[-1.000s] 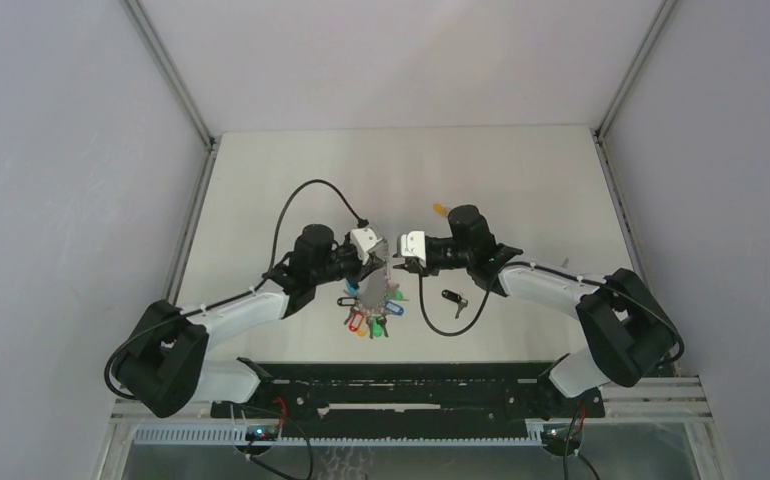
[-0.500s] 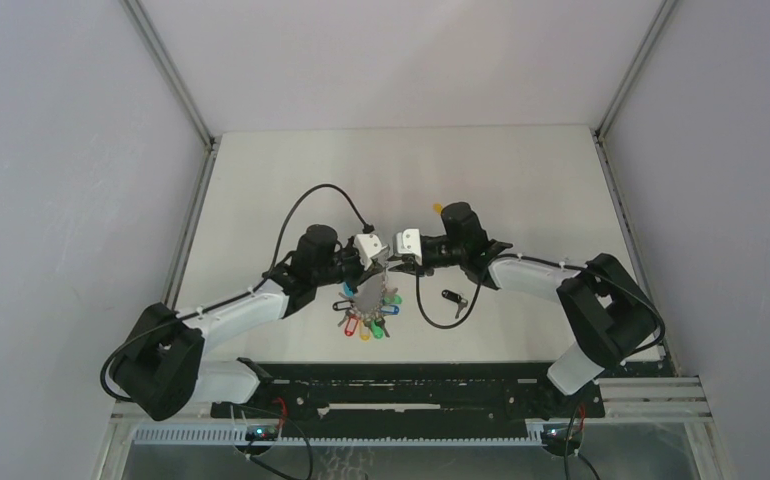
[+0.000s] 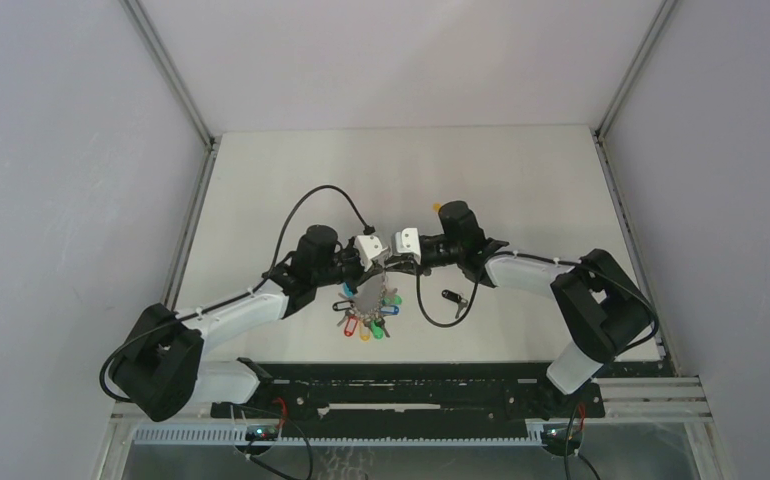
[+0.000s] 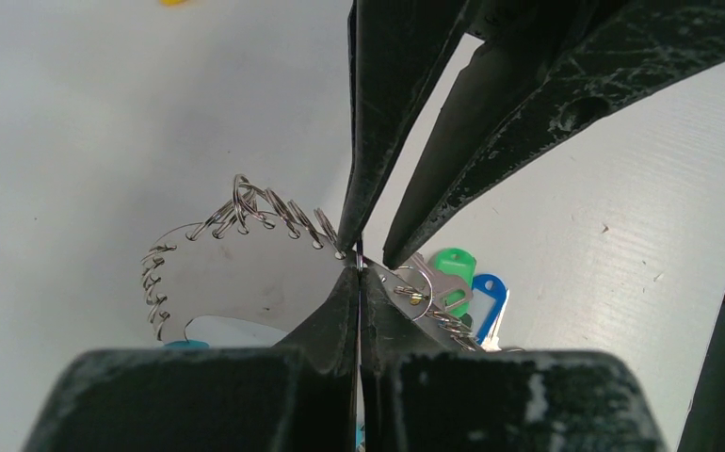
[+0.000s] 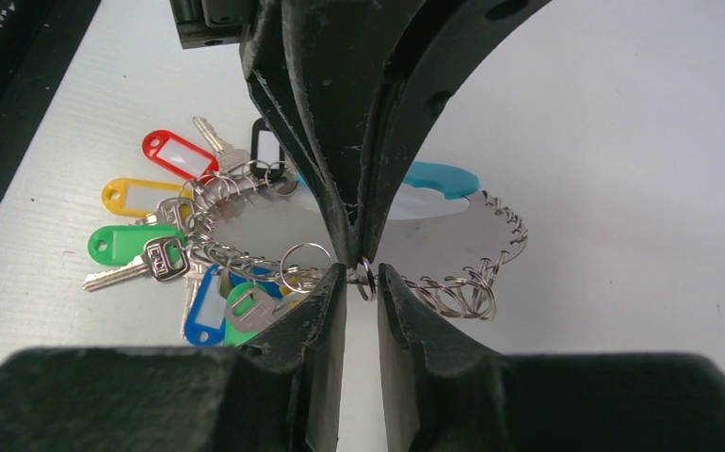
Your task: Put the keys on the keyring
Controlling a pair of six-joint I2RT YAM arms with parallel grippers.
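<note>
Keyring (image 3: pixel 366 306) front and centre, and we find it on the white desk (image 3: pixel 521 180), close in front of the two arms, right below the spot where both end effectors meet. Up close it shows a flat silvery plate (image 5: pixel 453 247) edged with little wire loops (image 4: pixel 265 209), and a light-blue band (image 5: pixel 439 179) curving along one side. From the plate runs a chain of rings carrying a fan of tags. We pick out a red tag (image 5: pixel 178 153), a yellow tag (image 5: pixel 142 196), a green tag (image 5: pixel 123 243) and a blue tag (image 5: pixel 203 301), with silver keys mixed in among them. The tags lie spread flat on the desk.

Off to the right arm's side, apart from the bunch, a loose key (image 3: pixel 453 298) with a black tag lies on the desk, nothing touching it.

Now the left end effector (image 4: pixel 359 276): its fingers are pressed fully together, clamped on a small split ring at the plate's edge.

The right end effector (image 5: pixel 363 282) comes in tip to tip against it. We see only a narrow slit between its two fingers, and a small split ring (image 5: pixel 365 276) sits right at the mouth of that slit. Whether the pads actually pinch that ring or just flank it, we cannot tell from these views.
</note>
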